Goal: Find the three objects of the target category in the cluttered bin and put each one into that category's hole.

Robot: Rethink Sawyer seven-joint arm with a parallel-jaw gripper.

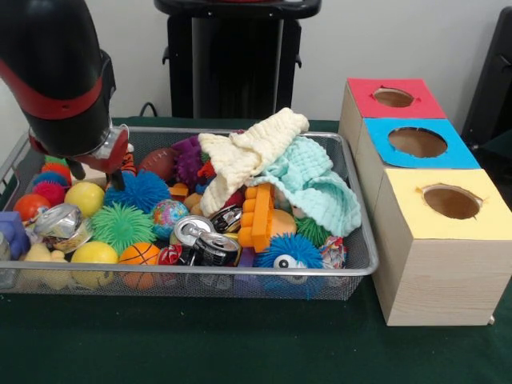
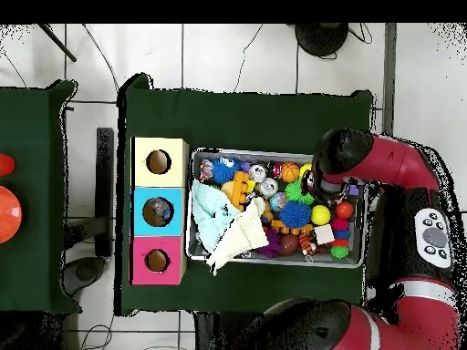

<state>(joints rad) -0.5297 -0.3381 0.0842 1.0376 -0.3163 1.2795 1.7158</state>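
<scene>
- Silver wire-mesh bin (image 1: 362,268) at centre of the front view, on the dark green cloth-covered bench (image 1: 200,344), heaped with balls, spiky rubber toys, crushed cans and cloths.
- Three pale wooden boxes at right of the frame, each with a round hole on top: red-topped box (image 1: 395,98) furthest up, blue-topped box (image 1: 418,142) in the middle, yellow-topped box (image 1: 450,202) lowest; set just beside the bin, likely to keep the carry short.
- Red and black arm (image 1: 52,72) down at upper left of the frame, over the bin's left end; pincer (image 1: 96,170) hanging low among the toys there, just above a yellow ball (image 1: 84,198) and beside a blue spiky ball (image 1: 141,190). It is open, with nothing gripped.
- Target category unnamed, so the three wanted objects cannot be singled out; candidates lying in the bin: crushed drink cans (image 1: 202,242) at lower centre, a small orange basketball (image 1: 138,255), a cream knitted cloth (image 1: 250,152) draped over a mint knitted cloth (image 1: 314,182).
- Draped cloths probably hide more beneath.
- Judged stage: searching or reaching, no delivery under way.
</scene>
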